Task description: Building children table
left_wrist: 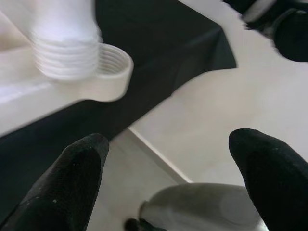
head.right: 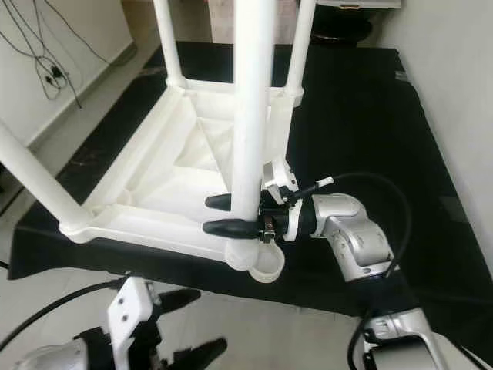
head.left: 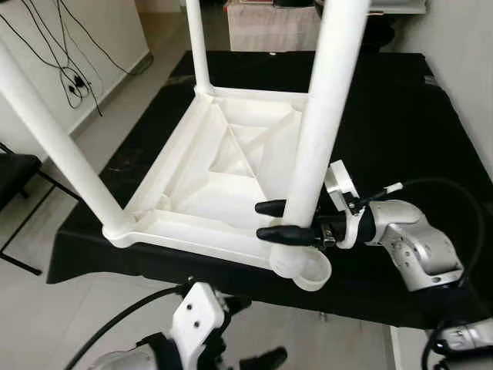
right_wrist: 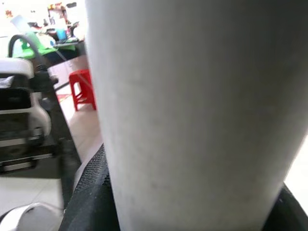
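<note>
Both black fingers (head.left: 286,235) of the right gripper (head.left: 283,220) are closed around the near white leg (head.left: 323,116), 1 finger on each side of it, low on the leg and just above the corner socket (head.left: 308,270). This leg stands almost upright over the socket, and in the left wrist view its threaded end (left_wrist: 67,60) sits beside the threaded ring of the socket, so I cannot tell if it is screwed in.

White and upside down, the children table (head.left: 223,177) lies on a black cloth (head.left: 385,116), with its near edge close to the edge of the cloth. 3 other legs, the left leg (head.left: 54,139), the far leg (head.left: 197,46) and the right leg, point up from their corners.

Lower, in front of the cloth, the left gripper (head.right: 189,327) hangs over the pale floor (head.left: 46,324) with its fingers (left_wrist: 67,183) spread apart and holding nothing.
</note>
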Available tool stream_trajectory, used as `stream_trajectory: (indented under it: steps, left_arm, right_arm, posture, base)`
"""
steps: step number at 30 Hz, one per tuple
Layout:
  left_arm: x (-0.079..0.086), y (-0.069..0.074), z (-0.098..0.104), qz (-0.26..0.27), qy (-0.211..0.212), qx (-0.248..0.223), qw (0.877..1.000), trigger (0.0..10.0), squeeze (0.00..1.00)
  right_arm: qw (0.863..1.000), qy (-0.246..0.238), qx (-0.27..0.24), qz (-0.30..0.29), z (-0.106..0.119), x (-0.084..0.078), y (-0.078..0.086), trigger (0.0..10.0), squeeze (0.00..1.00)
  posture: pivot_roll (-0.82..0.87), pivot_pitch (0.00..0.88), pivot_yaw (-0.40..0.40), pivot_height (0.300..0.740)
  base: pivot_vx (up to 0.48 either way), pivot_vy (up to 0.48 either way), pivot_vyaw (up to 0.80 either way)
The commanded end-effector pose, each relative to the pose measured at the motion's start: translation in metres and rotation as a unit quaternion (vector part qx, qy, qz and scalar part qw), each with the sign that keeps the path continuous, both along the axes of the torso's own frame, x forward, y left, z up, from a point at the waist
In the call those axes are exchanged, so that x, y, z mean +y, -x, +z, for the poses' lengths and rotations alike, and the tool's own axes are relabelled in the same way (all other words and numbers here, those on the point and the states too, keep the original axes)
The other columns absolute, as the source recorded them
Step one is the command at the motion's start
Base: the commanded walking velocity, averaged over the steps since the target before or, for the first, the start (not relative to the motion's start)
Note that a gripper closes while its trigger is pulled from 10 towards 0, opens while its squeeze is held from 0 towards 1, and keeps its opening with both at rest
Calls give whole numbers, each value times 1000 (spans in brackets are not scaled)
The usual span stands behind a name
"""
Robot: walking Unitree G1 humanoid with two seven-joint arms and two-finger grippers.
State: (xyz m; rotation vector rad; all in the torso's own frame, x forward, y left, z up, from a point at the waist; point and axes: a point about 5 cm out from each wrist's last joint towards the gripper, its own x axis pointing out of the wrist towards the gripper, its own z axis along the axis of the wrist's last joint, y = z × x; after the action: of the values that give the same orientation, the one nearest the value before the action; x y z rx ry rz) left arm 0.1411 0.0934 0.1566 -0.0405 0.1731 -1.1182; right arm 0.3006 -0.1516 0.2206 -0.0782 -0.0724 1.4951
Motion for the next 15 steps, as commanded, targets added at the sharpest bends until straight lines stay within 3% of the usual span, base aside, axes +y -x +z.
stream_trajectory:
  steps: [1, 4, 8, 9, 11, 14, 15]
  left_arm:
    - [5, 4, 0, -2, -9, 8, 1000, 10000, 0]
    - [8, 0, 0, 24, -10, 12, 1000, 10000, 0]
    - [24, -31, 5, 171, 13, 3, 985, 10000, 0]
    - [24, -31, 5, 171, 13, 3, 985, 10000, 0]
    - [34, -53, 14, 263, 51, -12, 963, 10000, 0]
    - [34, -53, 14, 263, 51, -12, 963, 10000, 0]
    - [38, -59, 17, 292, 64, -17, 954, 10000, 0]
  right_arm:
    - [1000, -9, -10, 11, 3, 1, 2, 10000, 0]
    - [1000, -15, -15, 4, 4, 1, 3, 10000, 0]
    - [993, -99, -45, -46, 29, 10, -2, 10000, 0]
    - [993, -99, -45, -46, 29, 10, -2, 10000, 0]
    - [978, -181, -62, -85, 59, 18, -6, 10000, 0]
    - [978, -181, -62, -85, 59, 18, -6, 10000, 0]
    - [970, -210, -67, -97, 71, 20, -7, 10000, 0]
  posture:
    - [87, 228, 83, 740]
    - [85, 235, 86, 740]
    - [57, 230, 73, 740]
    - [57, 230, 73, 740]
    - [28, 205, 59, 740]
    - [28, 205, 59, 740]
    - [28, 205, 59, 740]
  base:
    - [0, 0, 0]
    - [0, 0, 0]
    - [0, 0, 0]
    - [0, 0, 0]
    - [0, 0, 0]
    - [0, 0, 0]
    - [0, 0, 0]
